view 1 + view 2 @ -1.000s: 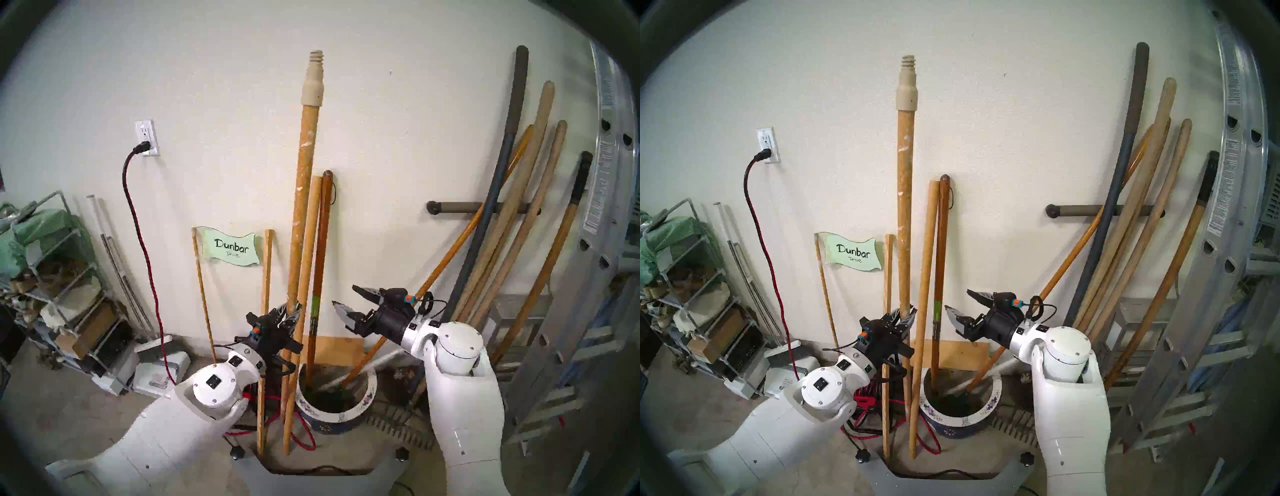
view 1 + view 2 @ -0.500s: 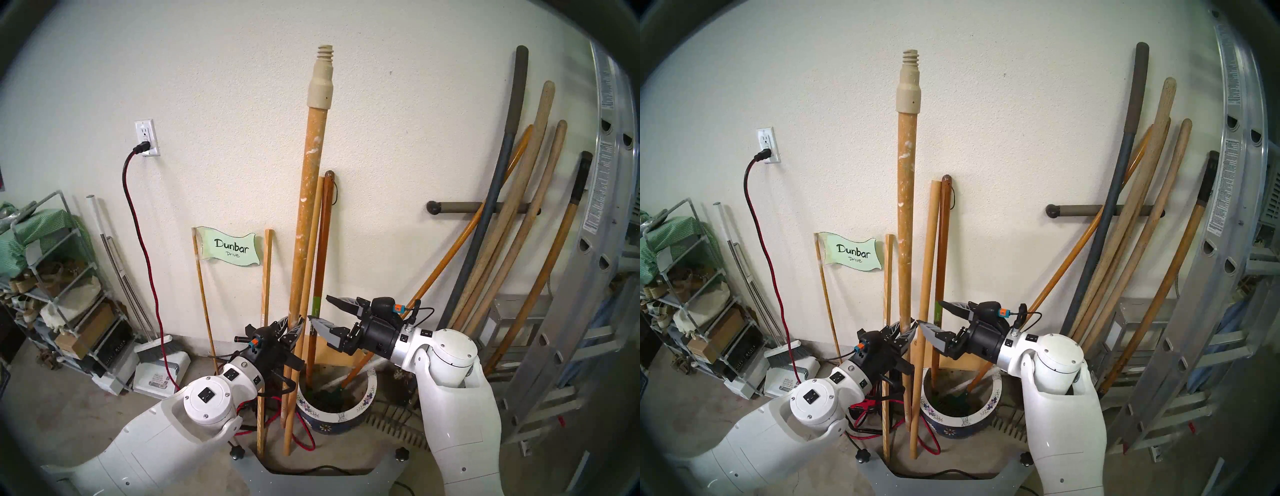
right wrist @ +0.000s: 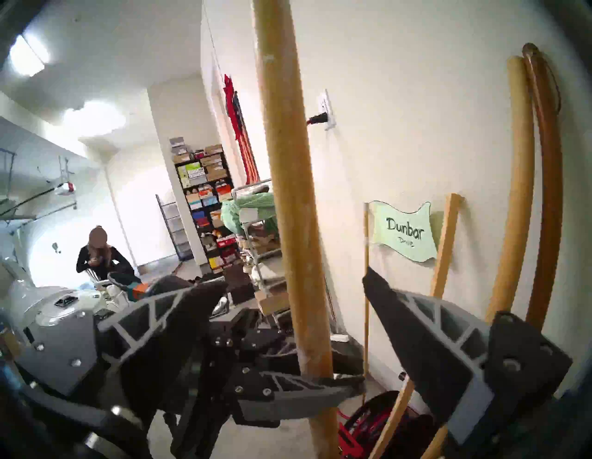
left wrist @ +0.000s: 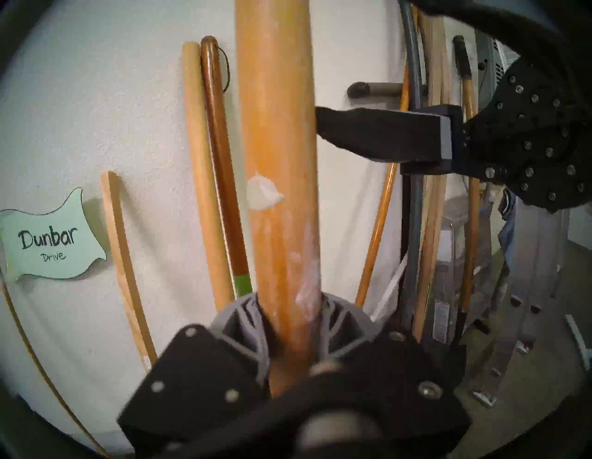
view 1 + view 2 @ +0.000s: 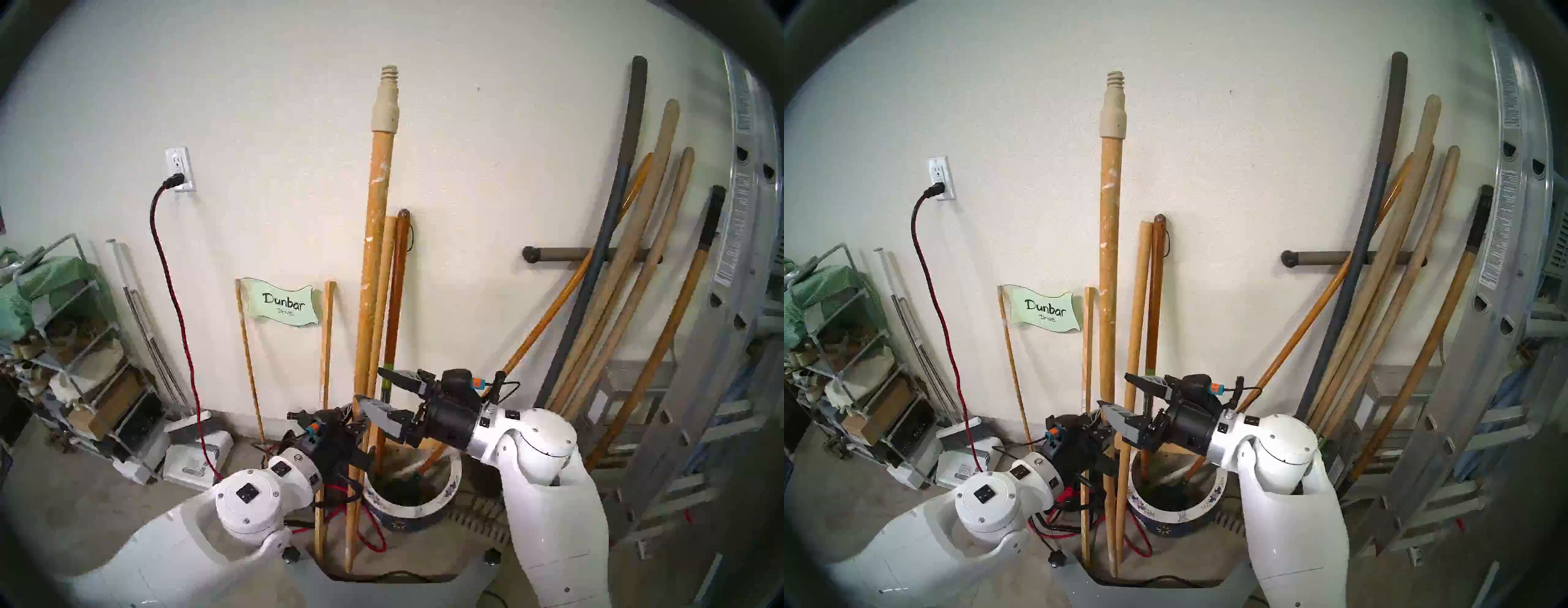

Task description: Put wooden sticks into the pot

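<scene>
My left fingers (image 4: 290, 323) are clenched around the paint-flecked stick (image 5: 373, 237), low on its shaft, and it stands nearly upright with its foot on the floor just left of the pot (image 5: 449, 494), outside the rim. My right fingers (image 5: 369, 388) are spread wide, one on each side of the paint-flecked stick, gripping nothing. A plain stick leans on the wall beside the dark brown handle (image 5: 396, 297), whose foot is inside the pot.

Room is tight: the thin square stick (image 5: 326, 339) crowds my left side, the red cord (image 5: 178, 322) loops round the stick feet, and the leaning handles (image 5: 628, 276) and ladder (image 5: 721, 339) wall off the right.

The green sign (image 5: 283, 302) reads "Dunbar Drive".

Only the head view shows the pot and the cream threaded tip (image 5: 387, 99); my left wrist view shows the white paint blob (image 4: 262, 195) close up; my right wrist view alone shows shelves of boxes (image 3: 205, 198) and a seated person (image 3: 99, 256) far behind.
</scene>
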